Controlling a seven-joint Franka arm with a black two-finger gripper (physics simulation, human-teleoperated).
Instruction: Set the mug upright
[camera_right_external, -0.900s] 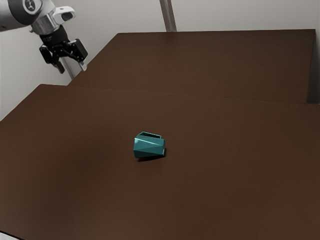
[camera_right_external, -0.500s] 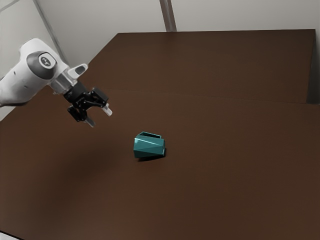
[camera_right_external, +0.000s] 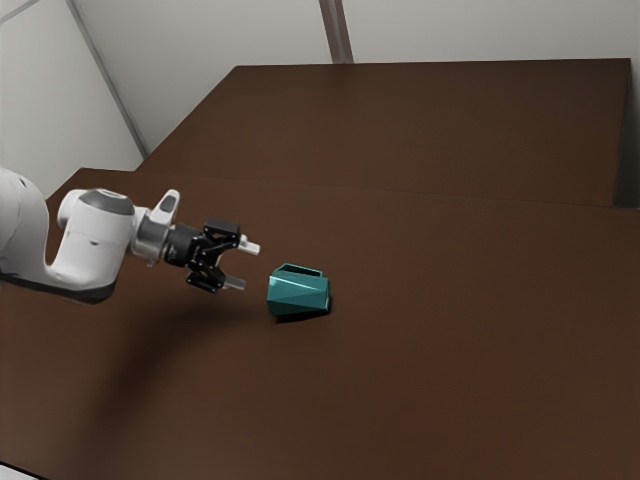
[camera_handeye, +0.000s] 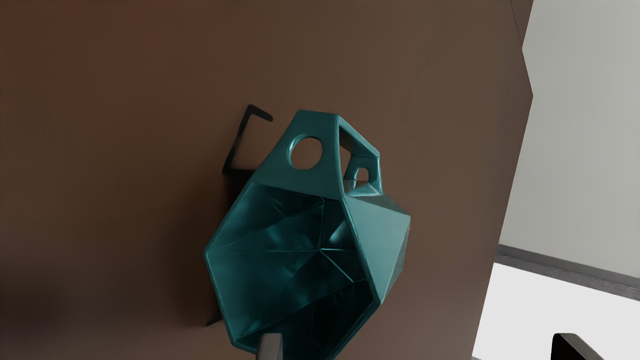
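Brown table (camera_right_external: 460, 360) under tipped teal mug (camera_right_external: 298, 294)

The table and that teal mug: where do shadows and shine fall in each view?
Exterior view: a narrow dark shadow hugs the underside of the mug, pale sheen on its facets; a broad, soft-edged shadow lies on the table. Wrist view: a crisper, angular shadow beside the mug, glossy streaks inside it.

Gripper (camera_right_external: 243, 266) lower, nearer the mug (camera_right_external: 298, 295), turned more level, more of the arm (camera_right_external: 95, 242) in view
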